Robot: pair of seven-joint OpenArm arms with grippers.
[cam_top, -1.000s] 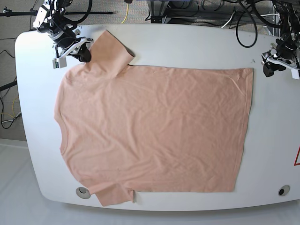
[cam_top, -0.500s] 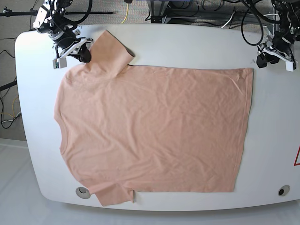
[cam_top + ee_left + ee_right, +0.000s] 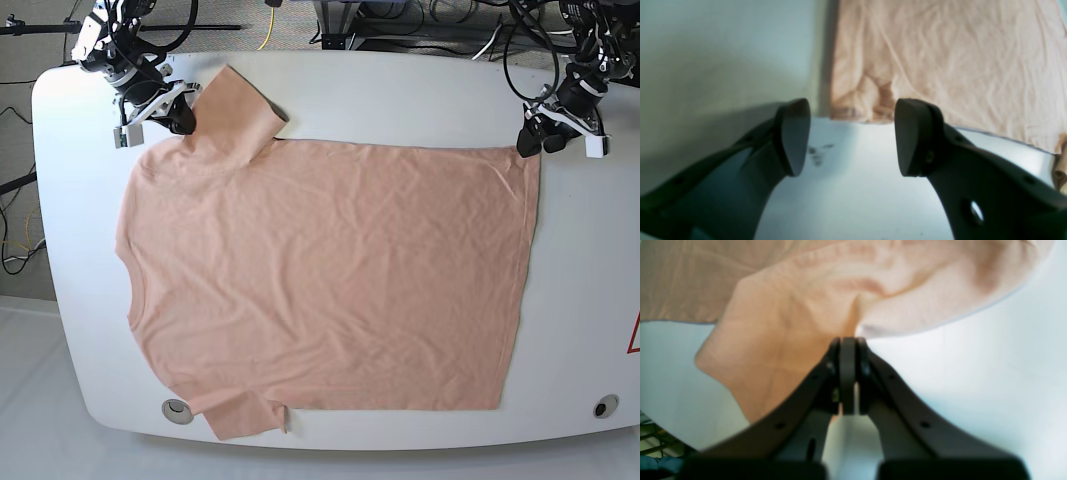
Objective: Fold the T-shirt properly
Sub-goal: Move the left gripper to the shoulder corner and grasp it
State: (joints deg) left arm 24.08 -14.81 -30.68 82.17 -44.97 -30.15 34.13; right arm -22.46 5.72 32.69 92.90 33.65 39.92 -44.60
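Note:
The peach T-shirt lies flat on the white table, neck to the left and hem to the right. Its far sleeve is folded up at the back left. My right gripper is shut on that sleeve's edge; in the right wrist view the closed fingertips pinch the sleeve fabric. My left gripper is open and empty at the far hem corner. In the left wrist view the gripper sits just short of the rumpled corner.
Round metal inserts sit in the table near the front left and front right. Cables and stands crowd the floor behind the table. Small dark smudges mark the table under the left gripper.
My left gripper has moved left across the far right of the table to the shirt's far hem corner. My right gripper has stayed shut on the sleeve.

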